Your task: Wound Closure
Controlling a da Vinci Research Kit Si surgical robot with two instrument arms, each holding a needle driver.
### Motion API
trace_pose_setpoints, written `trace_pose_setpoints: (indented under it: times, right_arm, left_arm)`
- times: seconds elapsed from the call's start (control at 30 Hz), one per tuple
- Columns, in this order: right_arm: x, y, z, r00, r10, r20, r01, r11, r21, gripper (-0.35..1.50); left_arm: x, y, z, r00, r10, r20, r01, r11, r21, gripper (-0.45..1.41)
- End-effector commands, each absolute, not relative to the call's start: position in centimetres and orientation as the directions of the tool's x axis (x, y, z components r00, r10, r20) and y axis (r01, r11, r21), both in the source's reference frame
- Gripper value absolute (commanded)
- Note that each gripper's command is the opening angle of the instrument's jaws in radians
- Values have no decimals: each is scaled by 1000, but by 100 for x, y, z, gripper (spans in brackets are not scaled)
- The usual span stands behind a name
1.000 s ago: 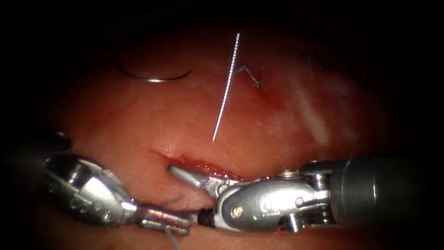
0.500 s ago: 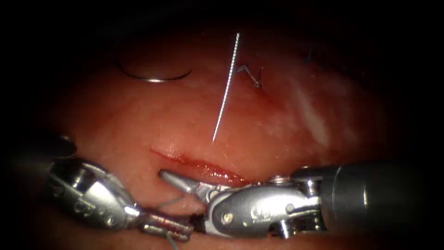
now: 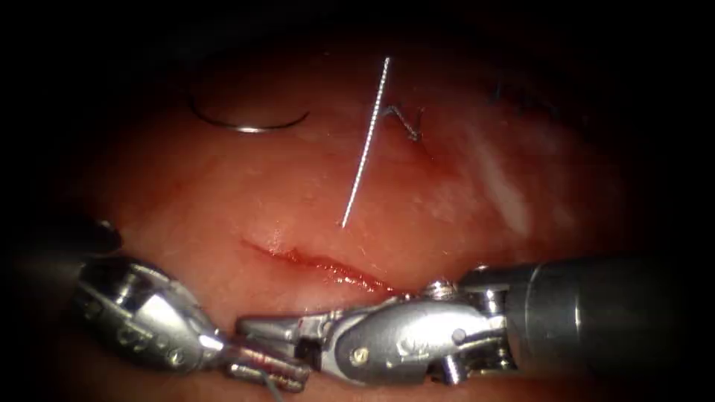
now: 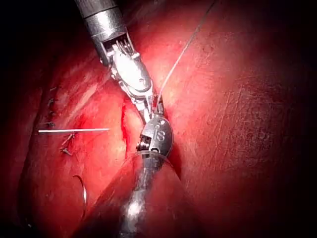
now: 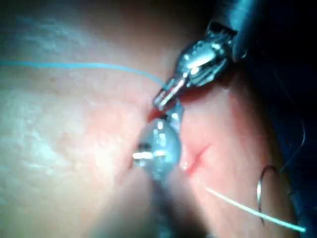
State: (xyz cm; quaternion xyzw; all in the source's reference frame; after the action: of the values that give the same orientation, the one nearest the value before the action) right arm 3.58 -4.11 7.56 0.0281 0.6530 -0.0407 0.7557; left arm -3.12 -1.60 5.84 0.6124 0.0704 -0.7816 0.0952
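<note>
Needle point(image 3: 249, 123) loose on tissue point(image 3: 223, 193) far from cut point(image 3: 320, 262); left tool point(image 3: 269, 370) clamping thread point(image 3: 274, 385), right tool point(image 3: 272, 327) closed on thread too.

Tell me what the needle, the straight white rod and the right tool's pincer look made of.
Needle: thin polished metal, going by the bright glint along its curve; it lies loose on the tissue. Rod: pale and ridged, perhaps plastic or twisted wire; hard to tell. Right pincer: shiny steel-like metal with mirror highlights.
</note>
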Motion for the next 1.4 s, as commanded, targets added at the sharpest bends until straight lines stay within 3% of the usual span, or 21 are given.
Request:
trace_pose_setpoints:
  times: [0.03,0.1,0.13,0.2,0.23,0.33,0.6,0.83,1.0,1.4]
  right_arm:
    - [364,-412,759,148,-27,-989,97,995,-13,-35]
    - [362,-409,760,160,-26,-987,84,996,-13,-35]
    - [360,-407,760,164,-25,-986,79,997,-13,-35]
    - [357,-403,761,178,-24,-984,65,998,-12,-35]
    - [354,-400,763,188,-23,-982,55,998,-13,-35]
    - [349,-392,767,222,-13,-975,23,1000,-9,-35]
    - [342,-375,782,265,115,-957,-51,993,105,-35]
    - [339,-364,798,305,270,-913,-101,963,250,-35]
    - [338,-347,815,314,422,-851,-154,907,393,-35]
    - [356,-337,850,408,539,-737,-174,838,517,-35]
  left_arm:
    - [-317,-160,590,-231,-55,-972,234,-972,-1,-45]
    - [-318,-157,589,-238,-31,-971,227,-974,-25,-45]
    - [-318,-156,588,-242,-19,-970,223,-974,-37,-35]
    - [-318,-152,585,-266,22,-964,198,-977,-77,34]
    - [-319,-149,583,-284,64,-957,175,-978,-117,78]
    - [-320,-145,577,-312,100,-945,135,-980,-149,113]
    - [-324,-160,559,-338,85,-937,104,-986,-127,111]
    - [-330,-170,545,-361,4,-933,90,-995,-39,94]
    - [-335,-163,552,-406,-92,-909,74,-995,67,93]
    - [-340,-154,564,-474,-158,-866,35,-986,160,83]
